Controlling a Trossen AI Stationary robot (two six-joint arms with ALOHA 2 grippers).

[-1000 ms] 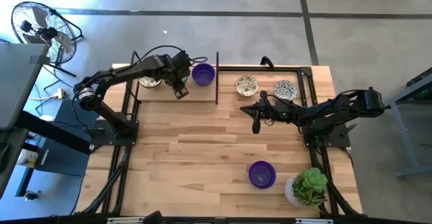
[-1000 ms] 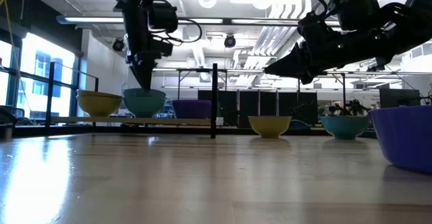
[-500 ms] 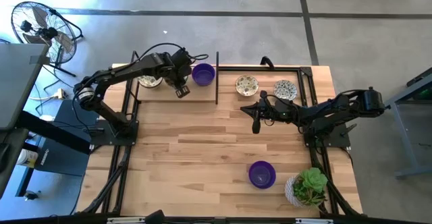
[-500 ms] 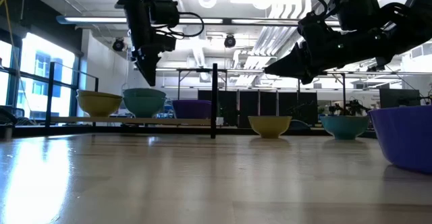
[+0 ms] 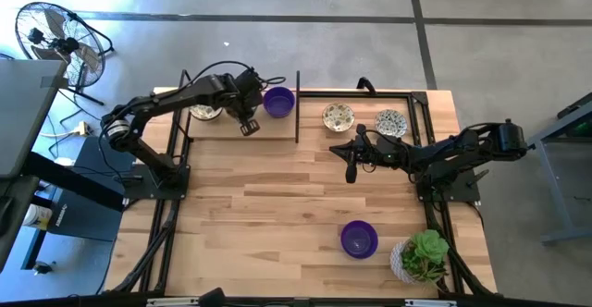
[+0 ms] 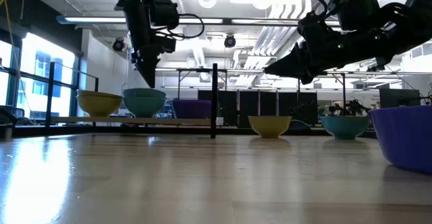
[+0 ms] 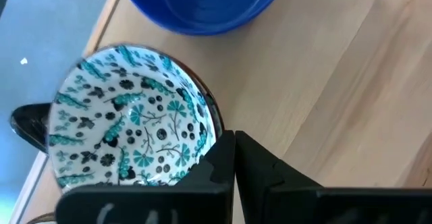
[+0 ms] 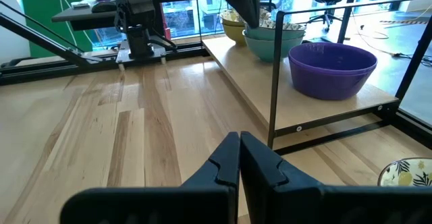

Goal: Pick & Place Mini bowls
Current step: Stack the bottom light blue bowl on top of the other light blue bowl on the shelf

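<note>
On a raised wooden shelf (image 5: 231, 128) at the table's far left stand mini bowls: a cream stack (image 5: 205, 112), a teal-patterned stack (image 7: 131, 119) and a single purple one (image 5: 278, 101). My left gripper (image 7: 235, 142) hangs shut just above the patterned bowl's rim (image 6: 144, 91), apart from it. Two more patterned bowls (image 5: 339, 116) (image 5: 390, 122) rest on the table at the far right, and a purple bowl (image 5: 359, 239) sits near the front. My right gripper (image 5: 351, 172) hovers shut over the table's middle.
A black upright post (image 5: 297, 108) marks the shelf's right end. A green plant in a white pot (image 5: 421, 257) stands at the near right corner beside the purple bowl. Bare wood lies across the table's middle and near left.
My left gripper has shut and risen a little off the teal-patterned bowl, shifting slightly toward the purple bowl. The patterned bowl stays on the shelf where it was.
</note>
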